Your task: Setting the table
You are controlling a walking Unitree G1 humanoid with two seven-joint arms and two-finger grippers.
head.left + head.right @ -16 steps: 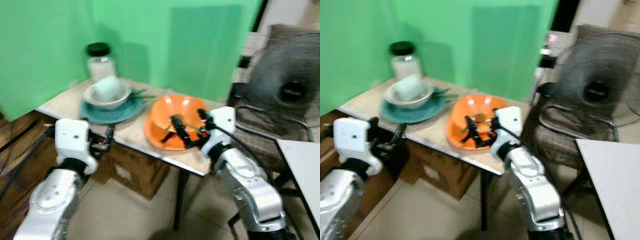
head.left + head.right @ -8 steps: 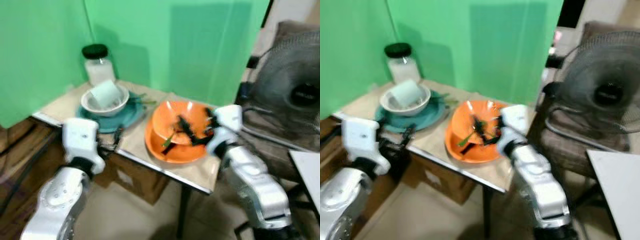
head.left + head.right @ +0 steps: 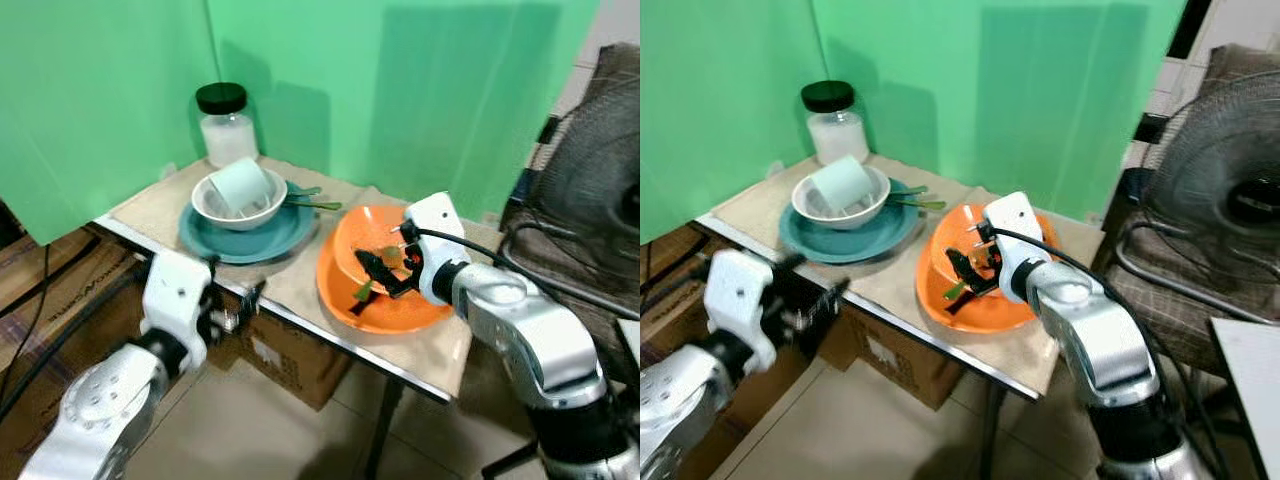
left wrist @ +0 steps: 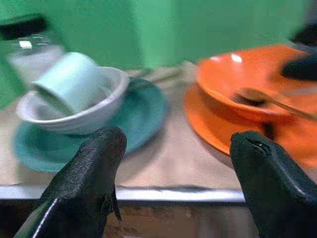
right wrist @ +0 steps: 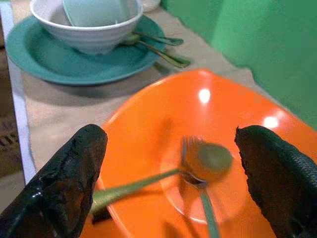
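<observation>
An orange bowl (image 3: pixel 375 245) stands on an orange plate (image 3: pixel 400 315) at the right of the small table. A green-handled fork and spoon (image 5: pixel 198 163) lie in the bowl. My right gripper (image 3: pixel 375 275) hovers open just over the bowl's near side, one finger on each side of the cutlery. To the left, a teal plate (image 3: pixel 250 240) carries a white bowl (image 3: pixel 215 210) with a mint cup (image 3: pixel 240 185) tipped inside it, and more cutlery (image 3: pixel 315 203) rests on its rim. My left gripper (image 3: pixel 235 300) is open and empty, level with the table's front edge.
A jar with a black lid (image 3: pixel 227 125) stands at the back left, against a green backdrop. A cardboard box (image 3: pixel 290 355) sits under the table. A floor fan (image 3: pixel 600 170) and a chair are at the right.
The camera has shifted, so the table now sits more central and sharper. The right gripper stays over the orange bowl. The left gripper stays by the table's front edge.
</observation>
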